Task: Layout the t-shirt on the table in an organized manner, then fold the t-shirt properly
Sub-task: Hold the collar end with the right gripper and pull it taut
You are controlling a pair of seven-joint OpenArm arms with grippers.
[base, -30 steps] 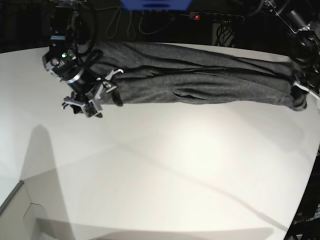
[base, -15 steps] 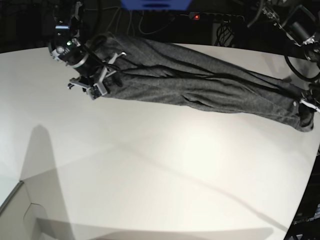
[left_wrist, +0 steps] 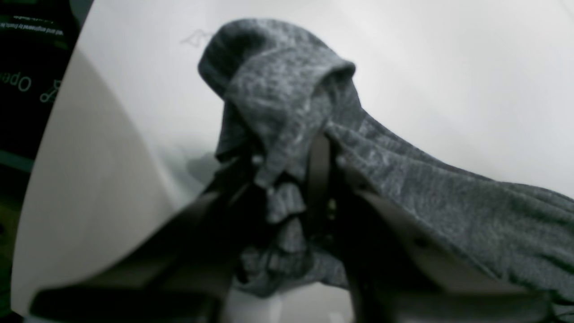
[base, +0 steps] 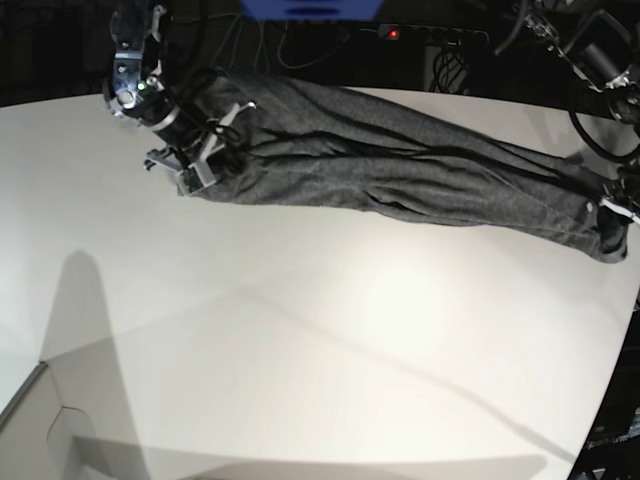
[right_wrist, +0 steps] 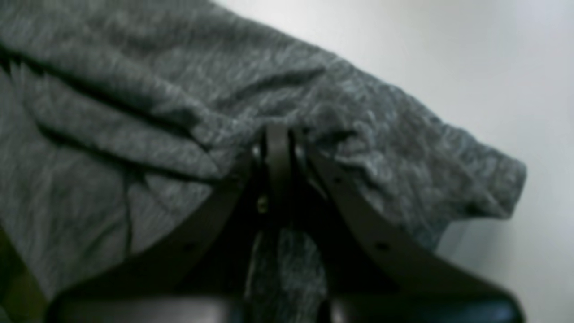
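From my remote station I saw the heather dark-grey long-sleeved knit t-shirt (base: 400,165) stretched in a long, rumpled band across the far side of the large smooth white table (base: 320,340), running from the far left of the base view down toward the curved right edge. The fabric lay bunched in lengthwise folds rather than flat, and the whole near half of the tabletop was bare white.

At the band's left end, the right gripper (base: 205,160) was clamped onto the cloth; its wrist camera showed the two dark fingers (right_wrist: 278,148) pressed together with a pinch of grey knit (right_wrist: 157,112) gathered at their tips, wrinkles radiating out from the grip. A cuff-like rolled hem hung off to the right of that view, over white table (right_wrist: 471,54).

At the opposite end, the left gripper (base: 610,215) stood near the table's right rim. Its wrist view, blurred, showed the jaws set narrow with a wad of the shirt (left_wrist: 287,103) caught between them: one fold rose above the fingers (left_wrist: 318,179) like a hood, the rest trailed away to the right. The white tabletop (left_wrist: 448,67) and its curved edge filled the background
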